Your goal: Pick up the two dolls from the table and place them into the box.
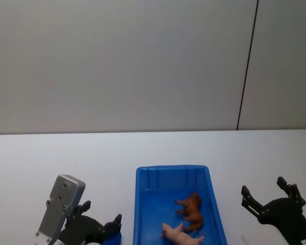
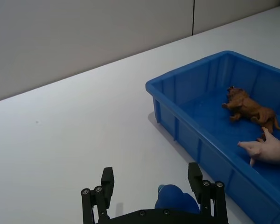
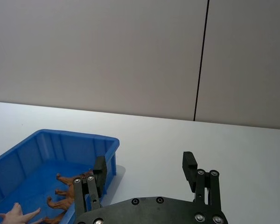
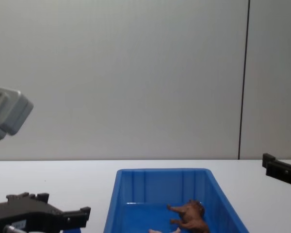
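Both dolls, brown (image 1: 192, 210) and pink (image 1: 179, 234), lie inside the box (image 1: 143, 204); likely light, rigid plastic, best gripped mid-body. Left gripper (image 2: 151, 191) and right gripper (image 3: 144, 175) stand spread, empty.

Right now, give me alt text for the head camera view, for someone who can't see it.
A blue box on a white table holds a brown doll and a pink doll lying on their sides. The open left gripper and right gripper flank it.

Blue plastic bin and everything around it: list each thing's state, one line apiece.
Blue plastic rectangular bin: open-topped, on the table, holding both figurines.
Brown four-legged lion figurine: lying on its side in the bin.
Pale pink figurine: lying in the bin.
Left claw: open, empty.
Right claw: open, empty.
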`<move>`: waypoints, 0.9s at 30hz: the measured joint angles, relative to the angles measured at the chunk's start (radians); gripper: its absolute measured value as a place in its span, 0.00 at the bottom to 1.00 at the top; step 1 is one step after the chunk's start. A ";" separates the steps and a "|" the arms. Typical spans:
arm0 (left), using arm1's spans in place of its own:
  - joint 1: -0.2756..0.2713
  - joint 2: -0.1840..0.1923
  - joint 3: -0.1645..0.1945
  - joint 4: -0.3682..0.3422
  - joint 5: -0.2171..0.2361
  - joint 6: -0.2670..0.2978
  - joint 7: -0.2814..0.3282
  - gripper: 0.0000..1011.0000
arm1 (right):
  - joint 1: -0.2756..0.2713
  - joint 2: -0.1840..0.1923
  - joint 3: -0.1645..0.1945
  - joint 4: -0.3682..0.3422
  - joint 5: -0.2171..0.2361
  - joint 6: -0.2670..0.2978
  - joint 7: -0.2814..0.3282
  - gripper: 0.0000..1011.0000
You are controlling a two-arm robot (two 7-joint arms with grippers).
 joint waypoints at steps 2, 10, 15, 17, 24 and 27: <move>0.000 0.000 -0.001 0.008 -0.004 0.000 -0.013 0.99 | 0.000 0.000 0.000 0.000 0.000 0.000 0.000 0.99; -0.004 -0.003 -0.001 0.039 -0.013 0.000 -0.056 0.98 | 0.000 0.000 0.000 0.000 0.000 0.000 0.000 0.99; -0.008 -0.006 -0.001 0.058 -0.015 0.001 -0.082 0.85 | 0.000 0.000 0.000 0.000 0.000 0.000 0.000 0.99; -0.009 -0.007 -0.001 0.064 -0.015 0.002 -0.091 0.82 | 0.000 0.000 0.000 0.000 0.000 0.000 0.000 0.99; -0.011 -0.007 -0.003 0.076 -0.017 0.003 -0.107 0.59 | 0.000 0.000 0.000 0.000 0.000 0.000 0.000 0.99; -0.010 -0.007 -0.004 0.077 -0.017 0.002 -0.110 0.49 | 0.000 0.000 0.000 0.000 0.000 0.000 0.000 0.99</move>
